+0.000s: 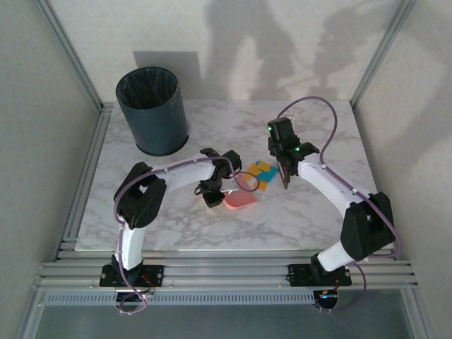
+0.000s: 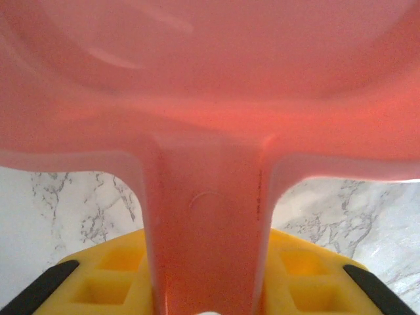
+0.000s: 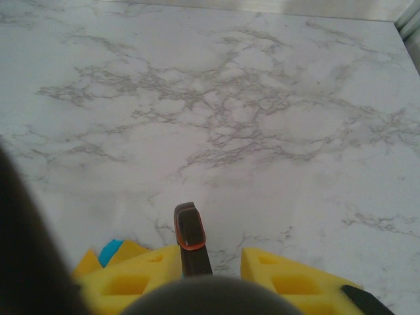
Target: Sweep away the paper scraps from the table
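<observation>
the left gripper (image 1: pixel 212 192) is pressed together on the handle of a pink dustpan (image 1: pixel 240 200). in the left wrist view that handle runs straight down to 6 o'clock between the yellow pads (image 2: pixel 105 275), and the pan's pink body (image 2: pixel 210 79) spreads across everything toward 12 o'clock. the pan lies on the marble table (image 1: pixel 318 212) near its middle. the paper scraps (image 1: pixel 260 171), orange-yellow and teal-blue, lie in a tight cluster at about 1 o'clock from the pan, just beside its rim. the right gripper (image 1: pixel 286 166) hangs at 1 o'clock of the scraps, its pincer closed around a dark tool (image 1: pixel 287 178) that points down toward the tabletop. in the right wrist view the tool's orange-rimmed end (image 3: pixel 189 236) stands between the yellow pads (image 3: pixel 289 279), and one teal scrap (image 3: pixel 110 251) peeks out at 9 o'clock of them. a dark bin (image 1: pixel 152 109) with a black liner stands in the table's 11 o'clock corner, well apart from both arms.
</observation>
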You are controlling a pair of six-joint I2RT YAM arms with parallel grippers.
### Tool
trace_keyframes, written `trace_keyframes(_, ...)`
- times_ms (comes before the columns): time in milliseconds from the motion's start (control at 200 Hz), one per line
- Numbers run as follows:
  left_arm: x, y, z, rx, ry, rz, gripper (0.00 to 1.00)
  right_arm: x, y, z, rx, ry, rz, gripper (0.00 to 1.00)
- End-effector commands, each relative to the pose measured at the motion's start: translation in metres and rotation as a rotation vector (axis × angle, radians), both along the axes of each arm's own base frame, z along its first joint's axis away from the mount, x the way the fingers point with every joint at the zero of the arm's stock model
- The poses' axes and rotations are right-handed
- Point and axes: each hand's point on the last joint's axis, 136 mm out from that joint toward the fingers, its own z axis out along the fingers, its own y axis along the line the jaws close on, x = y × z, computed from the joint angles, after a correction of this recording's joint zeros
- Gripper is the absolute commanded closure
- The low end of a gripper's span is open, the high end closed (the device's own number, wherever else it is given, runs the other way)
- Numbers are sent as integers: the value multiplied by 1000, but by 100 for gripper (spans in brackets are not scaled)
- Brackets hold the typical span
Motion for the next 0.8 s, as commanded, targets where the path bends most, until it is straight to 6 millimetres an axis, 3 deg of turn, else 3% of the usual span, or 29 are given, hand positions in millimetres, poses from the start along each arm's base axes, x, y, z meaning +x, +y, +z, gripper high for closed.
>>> trace_keyframes(0,-8,5,-4,44,39,8,100,-3,10,-4,11,-3,7,100)
trace_keyframes(421,-5,5,-2,48,27,12,99,-24,43,-1,51,17,108,100)
trace_keyframes(791,-4,6,-2,52,21,15,99,-47,51,9,18,33,185,100)
